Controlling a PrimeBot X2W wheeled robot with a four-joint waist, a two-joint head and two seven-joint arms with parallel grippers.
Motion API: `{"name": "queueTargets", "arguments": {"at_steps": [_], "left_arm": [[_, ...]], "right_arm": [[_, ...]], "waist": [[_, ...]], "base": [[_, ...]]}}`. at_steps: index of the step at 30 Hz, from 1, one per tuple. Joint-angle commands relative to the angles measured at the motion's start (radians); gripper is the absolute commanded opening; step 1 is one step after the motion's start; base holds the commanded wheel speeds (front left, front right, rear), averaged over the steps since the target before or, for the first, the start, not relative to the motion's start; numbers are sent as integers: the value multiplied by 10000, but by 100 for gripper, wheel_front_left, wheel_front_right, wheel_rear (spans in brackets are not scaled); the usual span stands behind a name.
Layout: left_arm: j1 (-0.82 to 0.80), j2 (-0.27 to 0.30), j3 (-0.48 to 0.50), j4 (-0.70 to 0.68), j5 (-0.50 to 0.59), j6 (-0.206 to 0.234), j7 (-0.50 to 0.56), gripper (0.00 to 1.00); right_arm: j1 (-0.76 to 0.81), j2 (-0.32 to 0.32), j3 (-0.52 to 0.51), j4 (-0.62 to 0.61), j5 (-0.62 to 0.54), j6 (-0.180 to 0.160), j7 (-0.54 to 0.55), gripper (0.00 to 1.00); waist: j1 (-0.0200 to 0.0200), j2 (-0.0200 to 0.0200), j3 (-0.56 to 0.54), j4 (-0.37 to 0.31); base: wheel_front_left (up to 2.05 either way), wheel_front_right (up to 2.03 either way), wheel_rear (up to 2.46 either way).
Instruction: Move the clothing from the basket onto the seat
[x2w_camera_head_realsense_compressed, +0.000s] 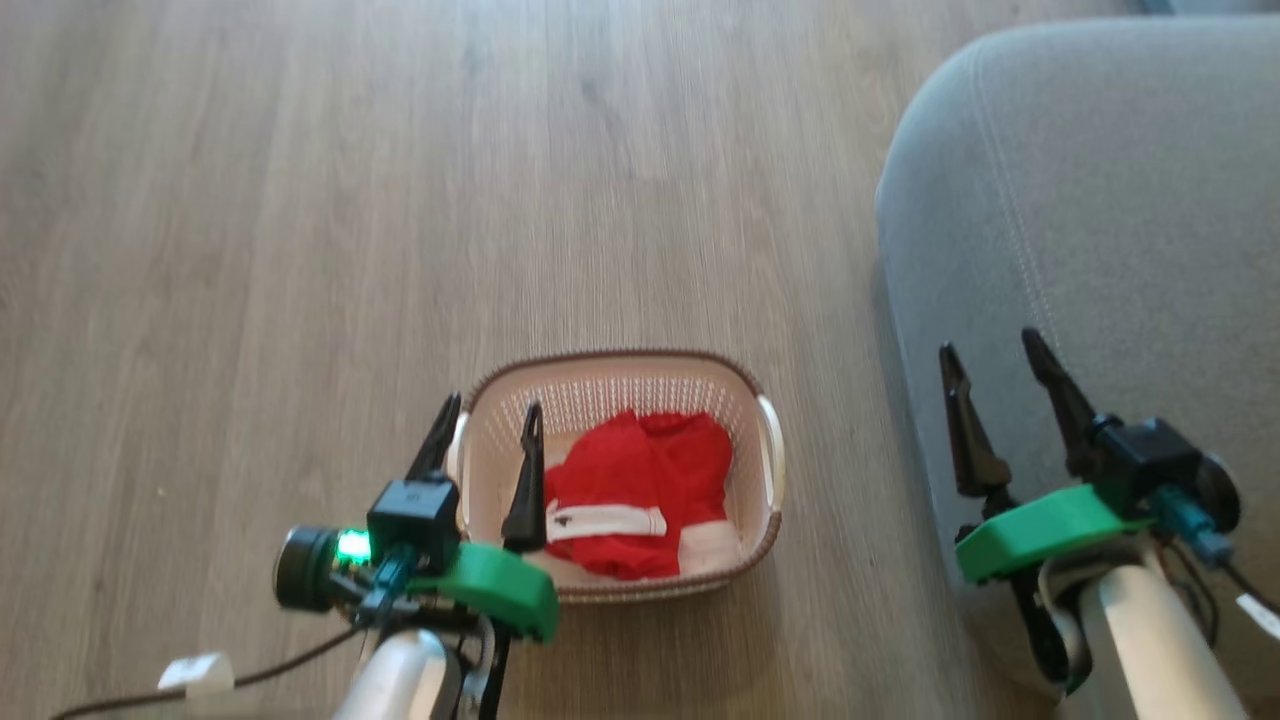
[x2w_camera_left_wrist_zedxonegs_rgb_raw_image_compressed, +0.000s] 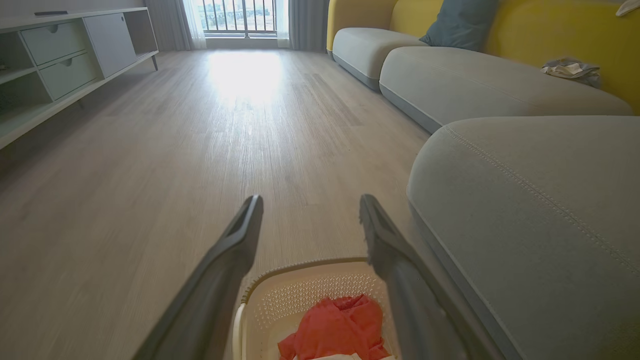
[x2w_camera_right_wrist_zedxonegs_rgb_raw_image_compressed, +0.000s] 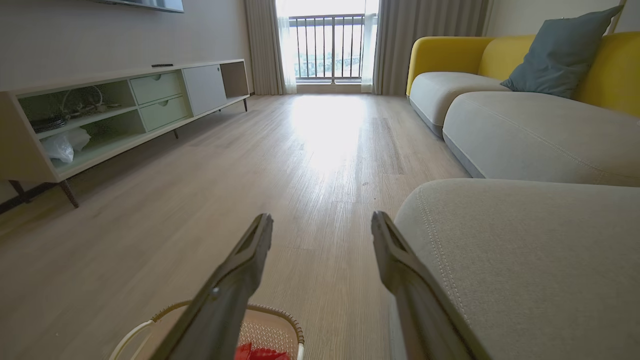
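My left claw (x2w_camera_head_realsense_compressed: 492, 408) stood released at the lower left of the head view, its two dark fingers spread wide and holding nothing. It hung over the left end of the basket (x2w_camera_head_realsense_compressed: 610, 357), one finger crossing the left rim in the picture and the other over the inside. I could not tell whether either touched the plastic. My right claw (x2w_camera_head_realsense_compressed: 988, 345) was just as slack and empty at the lower right, fingers apart over the near left edge of the seat (x2w_camera_head_realsense_compressed: 1100, 200).

The clothing (x2w_camera_head_realsense_compressed: 640, 480) lay bunched inside the basket, red with white bands, a small dark logo on the band at its left. The basket sat on the wooden floor (x2w_camera_head_realsense_compressed: 300, 200) at lower centre, near the seat, with a strip of floor between them.

In my left wrist view the red cloth showed at bottom centre between my fingers, the grey seat at the right. In my right wrist view the basket sat at the bottom left. Further off were a yellow-backed sofa (x2w_camera_right_wrist_zedxonegs_rgb_raw_image_compressed: 450, 52) and a blue cushion (x2w_camera_right_wrist_zedxonegs_rgb_raw_image_compressed: 560, 50) at the upper right, and a low sideboard (x2w_camera_right_wrist_zedxonegs_rgb_raw_image_compressed: 125, 110) at the left.
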Motion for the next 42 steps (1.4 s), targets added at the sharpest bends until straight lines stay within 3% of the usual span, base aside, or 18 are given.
{"name": "queueTargets", "arguments": {"at_steps": [1,9,15,25,34,42], "left_arm": [[-608,-52,246,-290,75,101,-97,100],[-1548,-52,-251,171,81,148,-97,100],[-2742,-52,-705,1196,317,211,-97,100],[-4487,-53,-1442,4357,786,-199,-97,100],[-6316,-53,-1938,7492,229,-820,-97,100],[-8282,35,-1870,9997,289,-741,-82,100]], "right_arm": [[-497,-176,192,-372,82,4,-91,100],[-901,-457,108,-596,261,4,-91,100],[-1283,-682,160,-835,404,4,-91,100],[-1474,-598,326,-1087,635,4,-92,100],[-1712,-360,733,-1315,828,4,-92,100],[-2014,-60,1295,-1753,820,4,-92,100]], "waist": [[0,0,453,-68],[0,0,1901,-288],[0,0,3573,-567],[0,0,5412,-1338],[0,0,6703,-2047],[0,0,7816,-2689]], "base": [[0,0,0],[0,0,0],[0,0,0],[0,0,0],[0,0,0],[0,0,0]]}}
